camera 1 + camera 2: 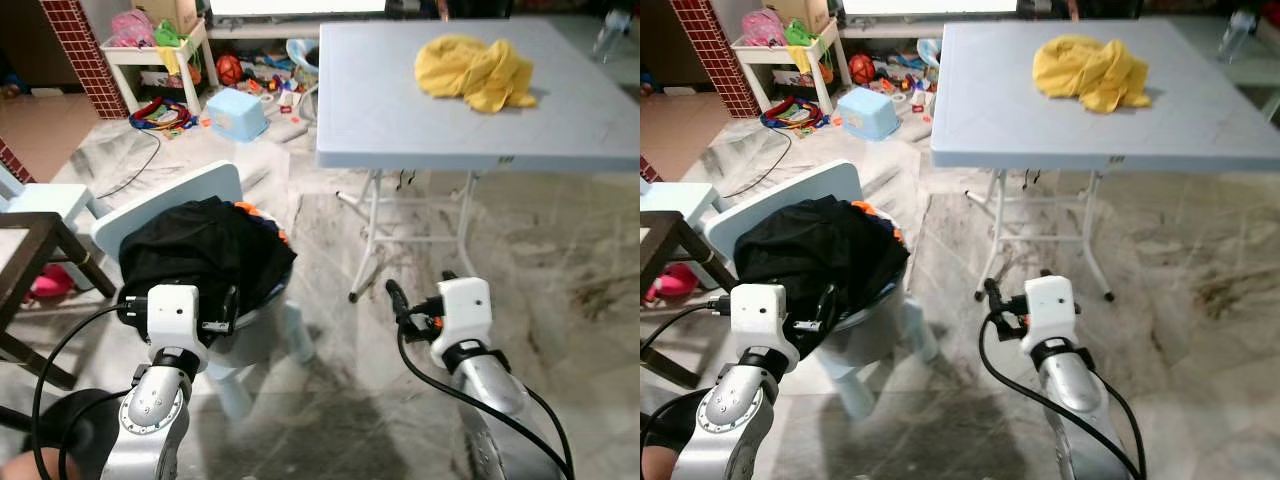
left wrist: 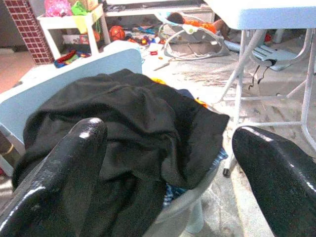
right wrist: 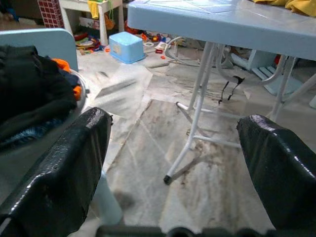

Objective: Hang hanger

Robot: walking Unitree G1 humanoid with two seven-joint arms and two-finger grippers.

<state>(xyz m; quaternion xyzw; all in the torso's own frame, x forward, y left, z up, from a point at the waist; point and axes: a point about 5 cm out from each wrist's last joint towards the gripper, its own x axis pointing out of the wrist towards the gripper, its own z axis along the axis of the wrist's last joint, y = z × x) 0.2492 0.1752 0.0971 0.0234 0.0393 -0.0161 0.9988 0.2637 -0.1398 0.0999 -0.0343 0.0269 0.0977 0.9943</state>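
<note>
Right now the left gripper (image 2: 168, 182) hovers wide open at the near edge of the small chair (image 1: 170, 195), just over the black clothes (image 1: 205, 250) heaped in a grey basket on it. Meanwhile the right gripper (image 3: 173, 173) hangs open above the floor beside the table (image 1: 400, 120), a yellow cloth (image 1: 475, 70) lying on top; I can't make out a hanger.

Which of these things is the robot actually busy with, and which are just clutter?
Job in hand:
- black garment heaped in the basket on the small chair
- left pincer, open, aimed at it
- right pincer, open, empty

Just lying about:
- yellow cloth on the folding table
- blue tub
- floor toys
</note>
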